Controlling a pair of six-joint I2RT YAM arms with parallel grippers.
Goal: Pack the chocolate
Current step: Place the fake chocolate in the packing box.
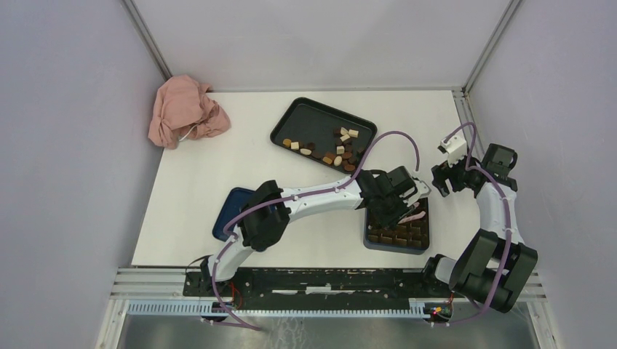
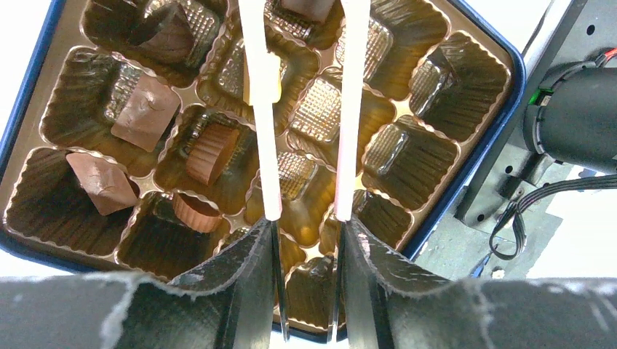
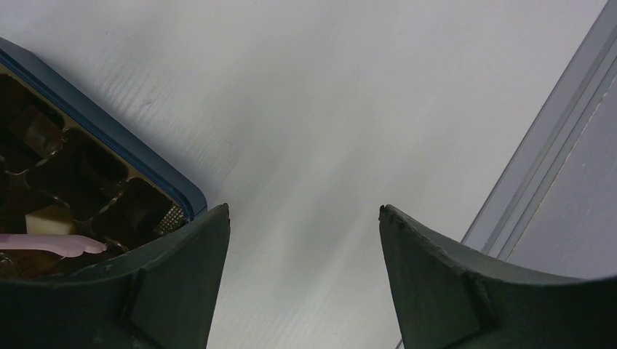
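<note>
Loose chocolate (image 1: pixel 329 149) in brown, tan and cream lies on a black tray (image 1: pixel 305 116) at the back. My left gripper (image 1: pixel 413 198) (image 2: pixel 307 222) is shut on pink tongs (image 2: pixel 263 145), whose two arms stand apart over the dark blue box (image 1: pixel 396 245) (image 2: pixel 427 236). Brown pieces (image 2: pixel 149 109) sit in several cups of its gold-brown insert. A cream piece (image 2: pixel 275 74) lies under the left tong arm, and I cannot tell whether the tips touch it. My right gripper (image 1: pixel 444 177) (image 3: pixel 304 211) is open over bare table, right of the box, holding nothing.
A crumpled pink cloth (image 1: pixel 185 113) lies at the back left. A dark blue lid (image 1: pixel 233 207) rests near the left arm's elbow. In the right wrist view, the box corner (image 3: pixel 185 196) shows the tongs' tip (image 3: pixel 65 244) and a cream piece (image 3: pixel 47 218).
</note>
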